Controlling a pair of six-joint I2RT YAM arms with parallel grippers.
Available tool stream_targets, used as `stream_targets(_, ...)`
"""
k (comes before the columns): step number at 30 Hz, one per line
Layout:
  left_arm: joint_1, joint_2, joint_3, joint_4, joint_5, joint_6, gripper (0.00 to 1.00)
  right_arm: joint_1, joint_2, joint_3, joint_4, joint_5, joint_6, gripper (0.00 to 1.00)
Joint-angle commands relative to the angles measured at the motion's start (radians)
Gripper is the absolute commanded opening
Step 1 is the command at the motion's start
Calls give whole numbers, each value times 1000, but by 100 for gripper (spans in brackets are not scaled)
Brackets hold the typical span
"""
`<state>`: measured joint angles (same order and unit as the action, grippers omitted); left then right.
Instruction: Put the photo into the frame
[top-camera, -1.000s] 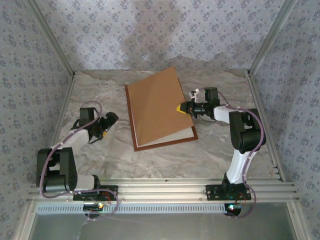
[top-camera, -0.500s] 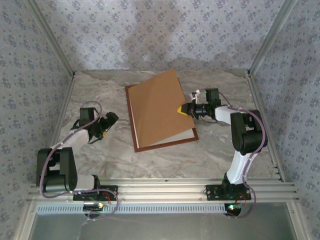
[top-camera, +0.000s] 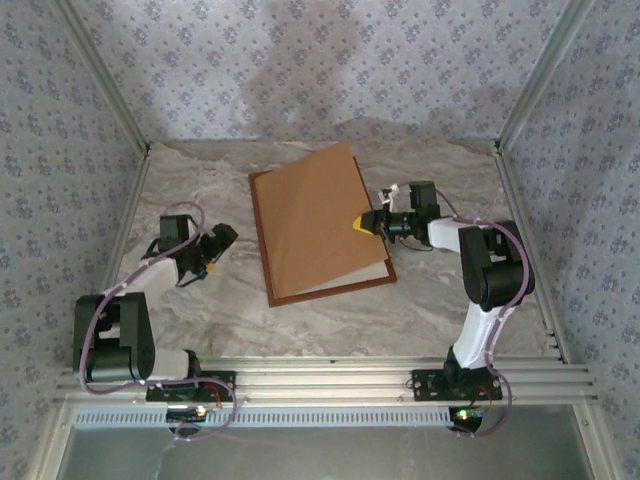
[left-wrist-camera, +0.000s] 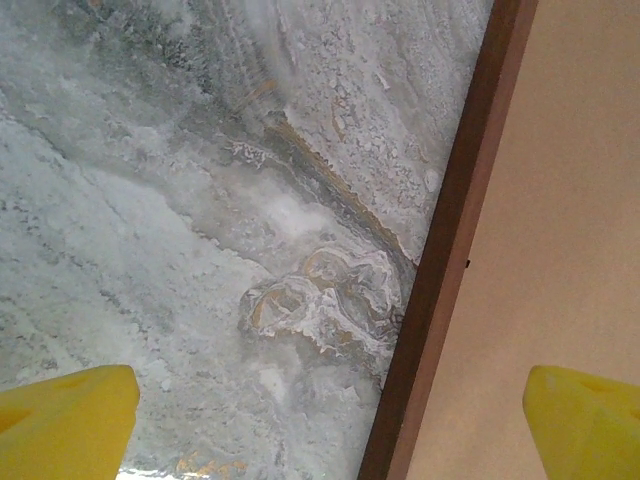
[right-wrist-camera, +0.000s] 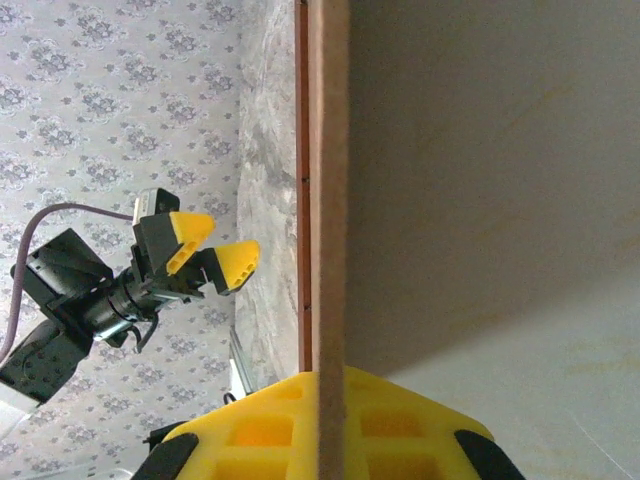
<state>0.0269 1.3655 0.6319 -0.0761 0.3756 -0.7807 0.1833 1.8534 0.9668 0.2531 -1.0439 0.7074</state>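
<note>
Pinching the right-hand edge of the brown backing board (top-camera: 315, 220), the right gripper (top-camera: 362, 222) has its yellow pads closed tight on the thin panel. The right wrist view shows the board's edge running straight up from between the pads. The board is tipped up on that side, while its left edge rests low along the left bar of the frame (top-camera: 261, 235), so it stands like a half-open book cover.

The frame lies flat on the marbled table (top-camera: 400, 310), about midway between the two arms and turned slightly askew. A pale sheet (top-camera: 345, 277) peeks out along the near edge under the raised board. Whether it is a mat or the back of something else cannot be told, nor can whether the photo lies beneath the board.

The left gripper (top-camera: 205, 258) hovers low over the table just left of the frame. Its jaws are spread wide and hold nothing, and its wrist camera looks down on the frame's left bar. The board's lift probably serves to open or close the back of the frame, with the left arm standing ready to steady the frame or reach under.
</note>
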Motion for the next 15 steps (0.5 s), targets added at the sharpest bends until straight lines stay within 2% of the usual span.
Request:
stream_targets(1,0,19,5,23,25,-13,99,17,17,-18,44,17,31,0)
stream_targets(8,-29,49,4,56,26,-30,99,30,26,-35,26,53,17,16)
stream_targets(11,-35,63,6,61,28,-29,99,29,23,-22,-50,93,-33,26)
stream_targets(15,-39,79,9,64,33,-29,99,32,10,12,-175,156,-116,32)
